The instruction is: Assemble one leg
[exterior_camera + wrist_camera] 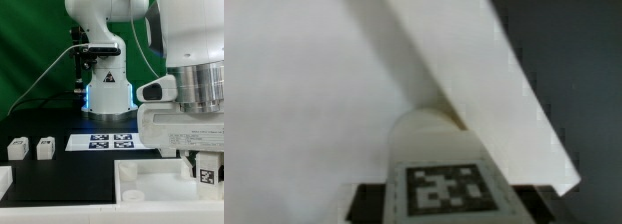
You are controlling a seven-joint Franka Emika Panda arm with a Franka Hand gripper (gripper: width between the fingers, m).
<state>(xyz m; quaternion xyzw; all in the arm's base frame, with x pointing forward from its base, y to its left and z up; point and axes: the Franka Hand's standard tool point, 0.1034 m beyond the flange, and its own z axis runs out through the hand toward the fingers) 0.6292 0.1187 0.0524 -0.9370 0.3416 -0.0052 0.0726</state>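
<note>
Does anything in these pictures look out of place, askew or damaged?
Nothing stands out. Two loose legs lie side by side on the table, the marker board lies flat, and the gripper holds a tagged leg over the white tray-like piece. No damage shows.

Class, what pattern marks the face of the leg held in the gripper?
A black-and-white square tag on the white leg, clearest in the wrist view.

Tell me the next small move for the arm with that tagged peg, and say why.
Probably a slow, short descent. In the wrist view the gripper holds the leg close against the big white piece's raised rim; the exterior view shows the leg low over that piece. Whether it touches is unclear.
</note>
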